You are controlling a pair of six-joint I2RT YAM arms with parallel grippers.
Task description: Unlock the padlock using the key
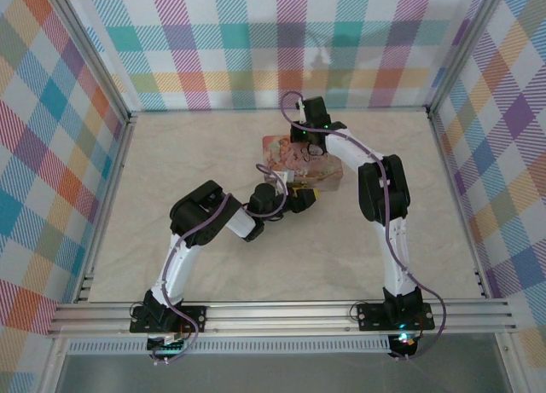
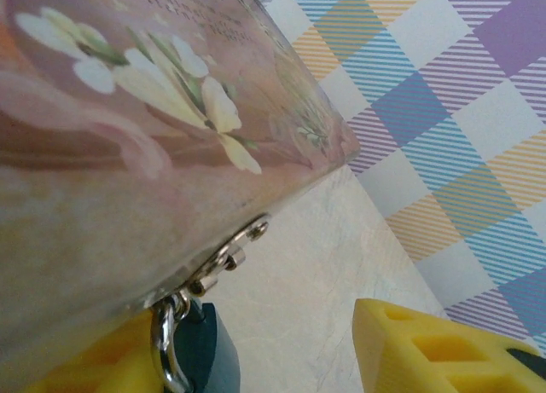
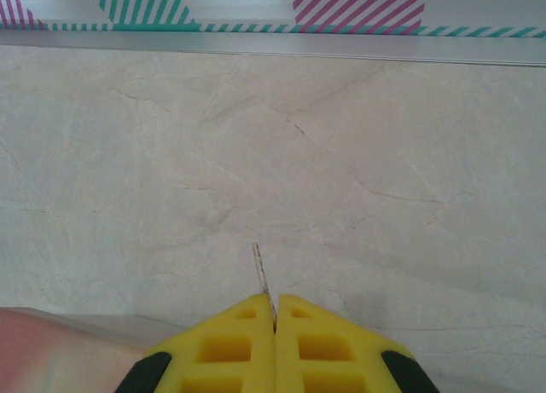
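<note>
From above, your left pincer meets the near side of the pink tin mid-tabletop.

In your left wrist view, its yellow fingers stand spread. The padlock hangs from the tin's hasp, just beside one finger.

In your right wrist view, the right pincer is pressed together, pinching the key, whose tip pokes out above the tabletop.
</note>
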